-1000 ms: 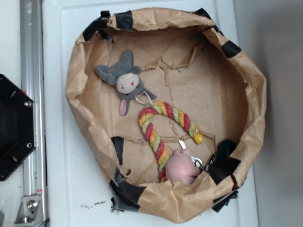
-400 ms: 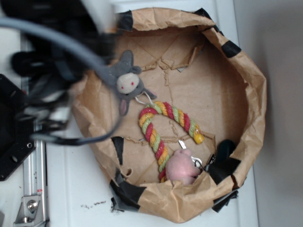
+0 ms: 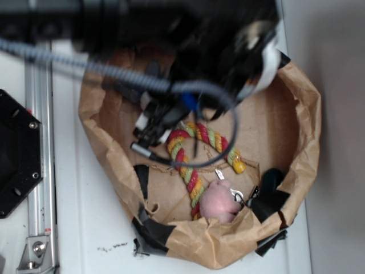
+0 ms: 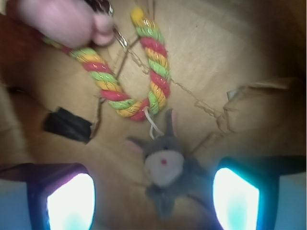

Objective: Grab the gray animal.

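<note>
Striped rope cane (image 3: pixel 197 154) in brown paper basket (image 3: pixel 302 108); pink plush (image 3: pixel 218 201) touching cane's lower end.

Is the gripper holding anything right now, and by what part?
Nothing is held. The gripper is open, its fingers either side of the gray animal, not touching it.

white tabletop (image 3: pixel 85 228), metal rail (image 3: pixel 40 171)

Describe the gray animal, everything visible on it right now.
The gray animal is a small soft plush: gray body, pale pinkish-white face with red dot nostrils, long gray ears, pink inside at least one. It lies flat on the brown paper floor, just below the striped rope cane, a white loop by its head. It sits between the open end effector fingers, apparently untouched. In the exterior view the arm hides it.
</note>
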